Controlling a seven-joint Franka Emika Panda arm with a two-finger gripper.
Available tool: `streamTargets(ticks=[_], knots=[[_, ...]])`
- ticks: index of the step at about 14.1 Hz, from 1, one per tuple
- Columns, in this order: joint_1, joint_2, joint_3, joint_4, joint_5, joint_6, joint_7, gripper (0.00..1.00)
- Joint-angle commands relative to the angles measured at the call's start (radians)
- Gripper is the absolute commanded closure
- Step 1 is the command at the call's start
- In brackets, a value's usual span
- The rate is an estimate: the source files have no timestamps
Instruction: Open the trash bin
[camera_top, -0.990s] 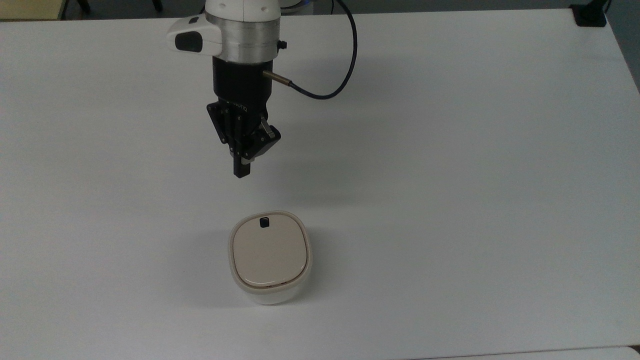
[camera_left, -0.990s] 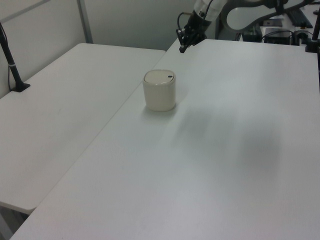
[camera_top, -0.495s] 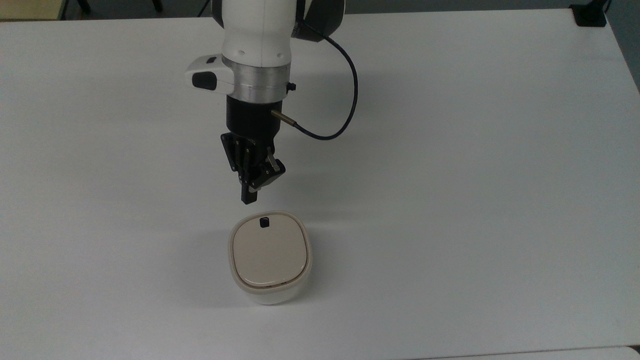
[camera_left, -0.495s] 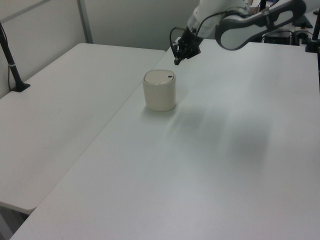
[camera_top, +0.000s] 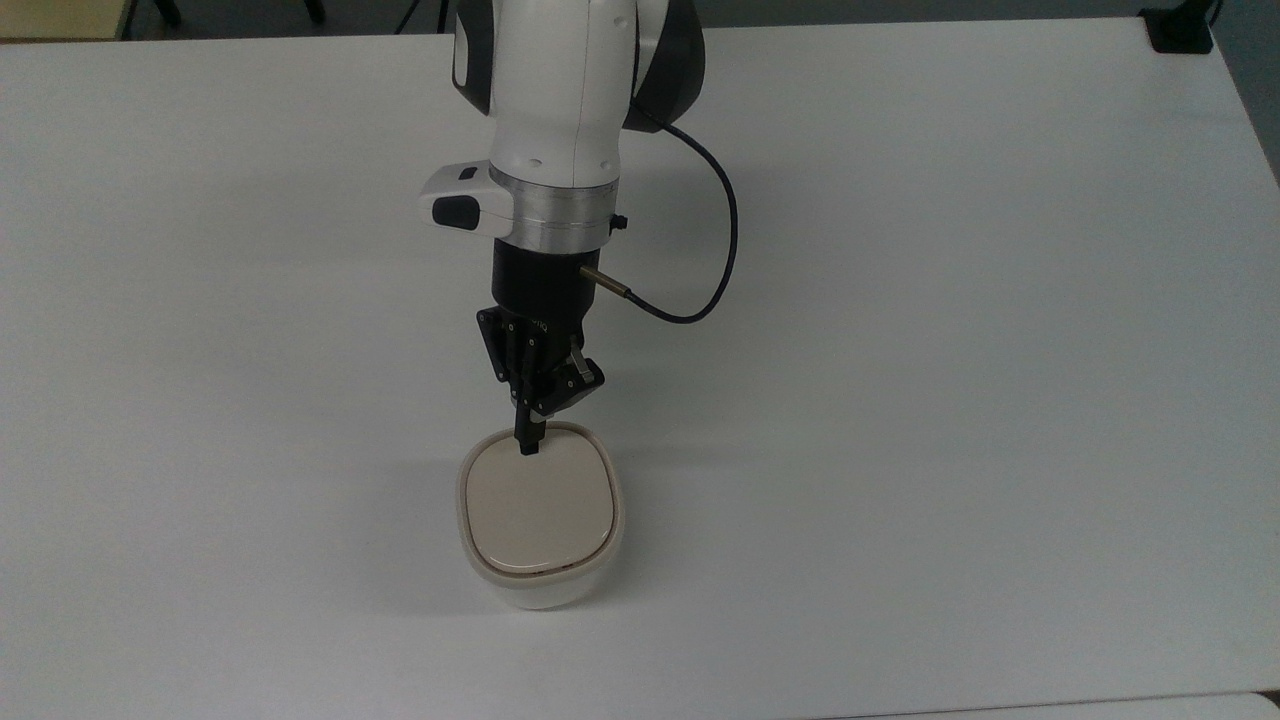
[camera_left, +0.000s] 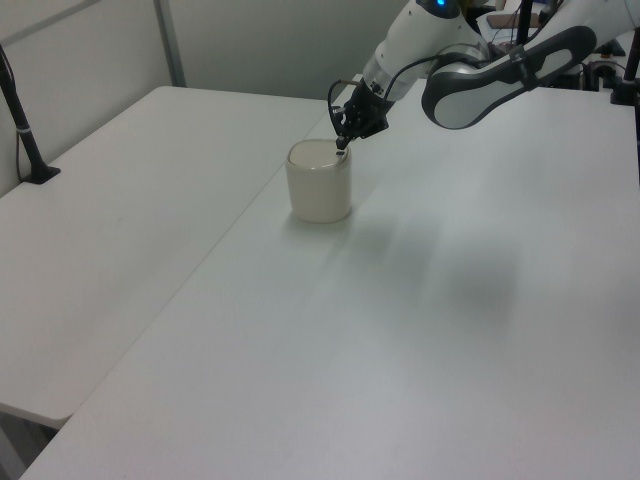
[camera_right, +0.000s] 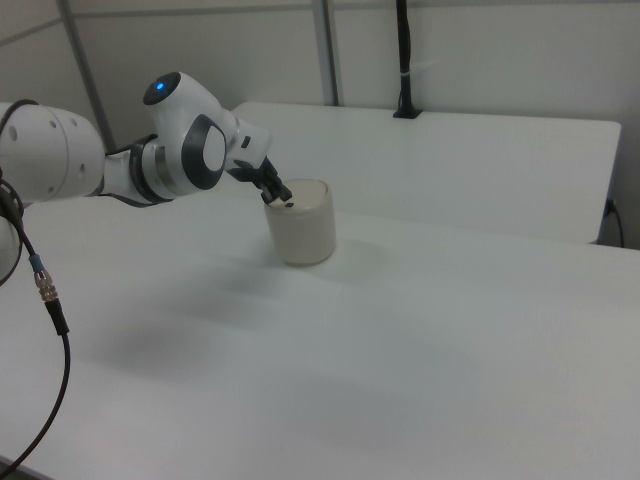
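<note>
Top view, closed gripper (camera_top: 527, 447) tip on trash bin (camera_top: 540, 520) lid, lid down

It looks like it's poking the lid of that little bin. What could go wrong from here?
The shut pincer sits at the lid's far edge, where the button is. If it lands slightly off, the lid may stay closed. The bin stands loose on the table, so an angled push could slide or tip it.

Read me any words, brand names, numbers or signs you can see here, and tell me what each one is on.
Gripper body: pale lettering on the black housing in the top view, too small and blurred to read.
Trash bin: no text; its beige lid is plain.
Table: no labels or signs.
</note>
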Motion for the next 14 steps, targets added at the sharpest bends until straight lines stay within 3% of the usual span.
streamTargets(ticks=[1,6,11,14], knots=[[0.002,0.036,-0.003,0.036,-0.025,0.035,0.033,1.0],[0.004,0.053,-0.003,0.036,-0.039,0.037,0.033,1.0],[0.019,0.062,-0.003,0.027,-0.127,0.031,0.033,1.0],[0.019,0.063,-0.003,0.025,-0.132,0.029,0.033,1.0]])
